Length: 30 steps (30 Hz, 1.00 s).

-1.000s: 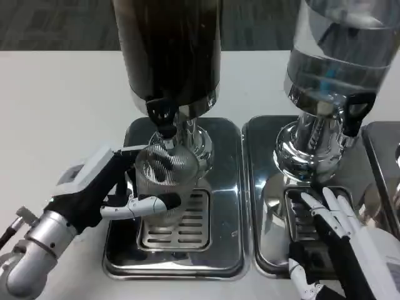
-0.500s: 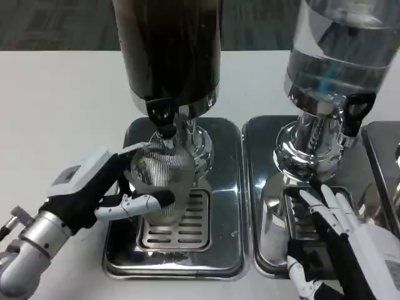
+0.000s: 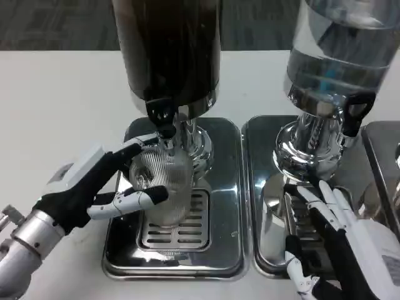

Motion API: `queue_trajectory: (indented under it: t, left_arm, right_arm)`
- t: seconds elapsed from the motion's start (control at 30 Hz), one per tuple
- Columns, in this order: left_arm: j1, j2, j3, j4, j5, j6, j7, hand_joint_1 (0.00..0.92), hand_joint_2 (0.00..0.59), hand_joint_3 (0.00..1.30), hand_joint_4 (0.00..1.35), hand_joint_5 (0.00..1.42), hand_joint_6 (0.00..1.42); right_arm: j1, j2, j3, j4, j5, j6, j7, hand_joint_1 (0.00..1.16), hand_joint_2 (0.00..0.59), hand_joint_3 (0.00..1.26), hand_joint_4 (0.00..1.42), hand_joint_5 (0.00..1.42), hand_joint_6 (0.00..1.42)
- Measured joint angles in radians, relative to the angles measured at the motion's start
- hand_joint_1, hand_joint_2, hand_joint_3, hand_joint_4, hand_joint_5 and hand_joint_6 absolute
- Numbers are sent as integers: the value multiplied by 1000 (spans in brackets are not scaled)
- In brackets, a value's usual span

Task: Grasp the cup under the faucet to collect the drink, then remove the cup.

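Left hand (image 3: 94, 187) — I see its fingers opening around the ribbed clear cup (image 3: 164, 181) | cup stands on the drip tray (image 3: 172, 250) grate, directly under the black faucet (image 3: 162, 117) of the dark drink dispenser (image 3: 169, 50) | right hand (image 3: 337, 231) — fingers spread, holding nothing, over the neighbouring tray (image 3: 262, 206) | white desk (image 3: 56, 106).
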Motion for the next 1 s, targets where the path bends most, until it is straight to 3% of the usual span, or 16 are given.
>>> queue_trajectory:
  t: [0.17, 0.33, 0.57, 0.63, 0.67, 0.73, 0.87, 1.0]
  left_arm:
    - [33, 23, 50, -31, -52, -31, -45, 151, 105, 220, 289, 455, 556]
    - [88, 59, 104, -79, -161, -56, -130, 42, 87, 233, 272, 359, 439]
    - [176, 92, 197, -215, -493, -34, -429, 0, 82, 233, 179, 266, 280]
    - [189, 92, 224, -262, -615, 17, -544, 0, 76, 233, 156, 252, 262]
    - [194, 92, 255, -316, -731, 95, -661, 0, 73, 233, 152, 240, 252]
    - [196, 92, 292, -370, -830, 174, -766, 0, 67, 224, 144, 221, 232]
    - [199, 92, 354, -475, -958, 367, -947, 0, 51, 217, 131, 198, 196]
    - [200, 89, 408, -554, -1013, 506, -1029, 0, 47, 215, 130, 197, 194]
  right_arm:
    - [-5, 0, 0, 9, 2, 0, -3, 586, 561, 147, 8, 4, 110]
    - [-22, 0, 0, 12, 10, 0, -3, 581, 562, 147, 11, 4, 110]
    - [-60, -2, 11, 26, 21, 0, -3, 555, 570, 147, 22, 14, 111]
    - [-64, -2, 11, 28, 23, -1, -3, 538, 563, 156, 22, 15, 111]
    - [-67, -3, 12, 36, 25, -1, -3, 529, 562, 156, 29, 15, 121]
    - [-75, -6, 14, 49, 30, -1, -3, 525, 562, 156, 31, 17, 125]
    - [-92, -18, 21, 51, 31, -3, 0, 516, 562, 165, 43, 25, 127]
    - [-99, -34, 28, 52, 31, -3, 6, 509, 562, 170, 47, 35, 140]
